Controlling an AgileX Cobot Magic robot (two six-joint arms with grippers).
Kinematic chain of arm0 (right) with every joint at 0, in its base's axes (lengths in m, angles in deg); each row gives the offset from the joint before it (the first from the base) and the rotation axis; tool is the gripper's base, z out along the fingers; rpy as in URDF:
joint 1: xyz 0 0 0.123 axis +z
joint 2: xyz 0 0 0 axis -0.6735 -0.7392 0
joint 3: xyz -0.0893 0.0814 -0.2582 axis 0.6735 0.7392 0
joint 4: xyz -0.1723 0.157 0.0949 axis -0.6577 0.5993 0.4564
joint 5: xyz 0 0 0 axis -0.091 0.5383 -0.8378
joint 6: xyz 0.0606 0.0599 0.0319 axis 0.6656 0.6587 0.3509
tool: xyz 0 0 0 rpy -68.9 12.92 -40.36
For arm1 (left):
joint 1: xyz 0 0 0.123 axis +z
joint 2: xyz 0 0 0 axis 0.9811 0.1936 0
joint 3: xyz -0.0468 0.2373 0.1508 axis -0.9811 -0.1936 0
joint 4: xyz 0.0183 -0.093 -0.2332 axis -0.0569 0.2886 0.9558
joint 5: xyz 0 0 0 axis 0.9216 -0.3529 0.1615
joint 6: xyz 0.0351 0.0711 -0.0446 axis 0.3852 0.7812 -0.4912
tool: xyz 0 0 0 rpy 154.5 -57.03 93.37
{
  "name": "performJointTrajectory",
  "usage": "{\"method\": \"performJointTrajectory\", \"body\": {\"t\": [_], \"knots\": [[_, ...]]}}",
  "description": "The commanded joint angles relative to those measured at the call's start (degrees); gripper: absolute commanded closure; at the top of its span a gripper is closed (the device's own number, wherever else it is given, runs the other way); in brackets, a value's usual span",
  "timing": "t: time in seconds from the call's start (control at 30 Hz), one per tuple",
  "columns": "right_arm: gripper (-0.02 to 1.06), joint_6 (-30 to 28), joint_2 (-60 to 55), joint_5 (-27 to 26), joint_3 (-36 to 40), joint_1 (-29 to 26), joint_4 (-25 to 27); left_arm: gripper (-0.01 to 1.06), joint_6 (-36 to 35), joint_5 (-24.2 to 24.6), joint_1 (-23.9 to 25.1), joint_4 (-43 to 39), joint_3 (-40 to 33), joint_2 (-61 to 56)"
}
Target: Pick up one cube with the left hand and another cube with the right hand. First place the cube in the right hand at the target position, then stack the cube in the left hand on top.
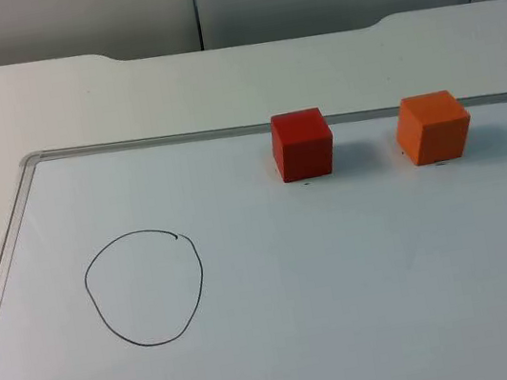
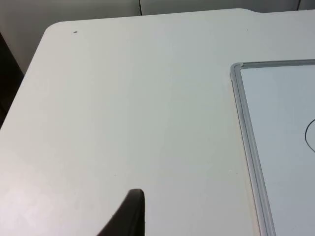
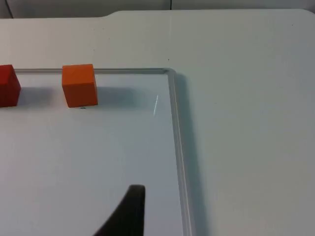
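Red cube (image 1: 303, 143) and orange cube (image 1: 433, 127) sit beside each other on the whiteboard (image 1: 350, 310), well apart from the drawn circle (image 1: 145, 287); neither is gripped; whether either gripper's pincer is spread or pressed together cannot be told; the left arm is well apart from the right.

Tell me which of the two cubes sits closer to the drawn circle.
The red cube. It stands between the orange cube and the drawn circle, both cubes along the whiteboard's far frame.
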Motion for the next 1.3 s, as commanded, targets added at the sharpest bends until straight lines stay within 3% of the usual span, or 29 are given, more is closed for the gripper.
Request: {"method": "performJointTrajectory", "body": {"t": [0.0,0.23,0.37,0.77,1.27], "knots": [[0.00,-0.17,0.23,-0.47,-0.04,-0.50,0.15,0.00,-0.27,-0.60,0.33,0.25,-0.14,-0.29],[0.00,-0.17,-6.67,-2.82,-4.29,-0.50,1.18,0.00,-0.27,-0.60,0.33,0.25,-0.14,-0.29],[0.01,-2.65,-13.88,-4.70,-10.13,-0.50,1.32,0.00,-0.27,-0.60,0.33,0.25,-0.14,-0.29],[0.02,-2.78,-32.55,-7.87,-23.51,-0.50,1.32,0.00,-0.27,-0.60,0.33,0.25,-0.14,-0.29],[0.02,-7.81,-61.29,-10.13,-43.27,-0.50,11.66,0.00,-0.27,-0.60,0.33,0.25,-0.14,-0.29]]}}
